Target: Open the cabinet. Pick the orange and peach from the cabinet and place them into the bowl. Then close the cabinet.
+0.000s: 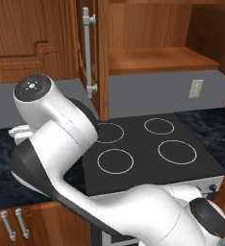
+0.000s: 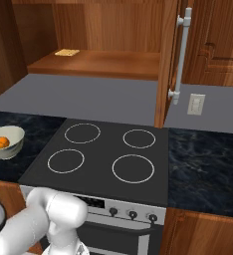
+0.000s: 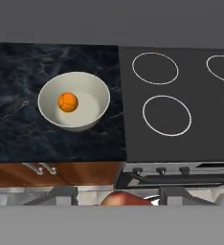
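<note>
- Above the stove (image 2: 108,154), the cabinet (image 2: 101,62) is seen with its doors swung open; a long silver bar handle (image 2: 180,57) is shown on the right door, and another handle (image 1: 89,53) on the left door in the left base view.
- A wooden shelf (image 1: 157,60) is shown inside the cabinet, and a small pale flat item (image 2: 67,52) is seen lying on it near the left end in the right base view.
- The dark marbled counter (image 3: 18,100) is seen on both sides of the black cooktop, whose four ring burners are bare.
- The bowl (image 3: 47,98) is placed on the counter just beside the stove, on the robot's left; it is also seen at the left edge of the right base view (image 2: 11,137).
- The orange (image 3: 67,102) is lying inside the bowl, slightly off centre.
- The gripper (image 3: 119,197) is held in front of the counter, over the floor, near the bowl but not over it.
- The peach (image 3: 126,199) is seen as a reddish curve between the two fingertips (image 3: 63,195); the pincer is partly closed and appears clamped on the fruit, though contact at the pads is cut off by the lower edge of the hand view.
</note>
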Robot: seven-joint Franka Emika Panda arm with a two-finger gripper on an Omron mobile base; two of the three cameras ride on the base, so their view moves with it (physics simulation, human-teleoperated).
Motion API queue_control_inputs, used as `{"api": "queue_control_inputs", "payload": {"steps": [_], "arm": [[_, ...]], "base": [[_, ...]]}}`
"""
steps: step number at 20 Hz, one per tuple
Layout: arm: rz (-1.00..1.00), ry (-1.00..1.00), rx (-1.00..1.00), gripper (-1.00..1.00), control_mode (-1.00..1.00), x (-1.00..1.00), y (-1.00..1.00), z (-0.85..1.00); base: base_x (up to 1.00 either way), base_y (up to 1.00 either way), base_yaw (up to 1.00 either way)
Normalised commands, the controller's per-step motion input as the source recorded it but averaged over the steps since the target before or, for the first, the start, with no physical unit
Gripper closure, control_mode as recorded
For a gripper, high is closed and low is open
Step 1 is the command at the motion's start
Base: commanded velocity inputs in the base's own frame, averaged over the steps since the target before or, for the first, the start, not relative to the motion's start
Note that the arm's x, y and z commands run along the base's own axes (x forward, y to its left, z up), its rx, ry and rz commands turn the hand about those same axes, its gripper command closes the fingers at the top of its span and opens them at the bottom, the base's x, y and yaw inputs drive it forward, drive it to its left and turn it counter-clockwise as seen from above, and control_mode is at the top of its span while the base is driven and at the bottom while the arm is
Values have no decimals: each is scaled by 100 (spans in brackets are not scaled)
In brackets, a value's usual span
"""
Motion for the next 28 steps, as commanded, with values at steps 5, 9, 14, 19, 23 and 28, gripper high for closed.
{"api": "queue_control_inputs", "payload": {"steps": [5,9,14,19,23,28], "arm": [[0,16,-13,100,-100,68,28,-42],[0,11,-2,100,-100,83,30,-43],[0,3,0,100,-100,83,44,-30],[0,0,0,100,-100,34,52,-56],[0,0,-2,100,-100,26,16,-27],[0,0,0,100,-100,43,0,-3]], "base": [[0,0,0],[0,0,0],[0,0,0],[0,0,0],[0,0,0],[0,0,0]]}}
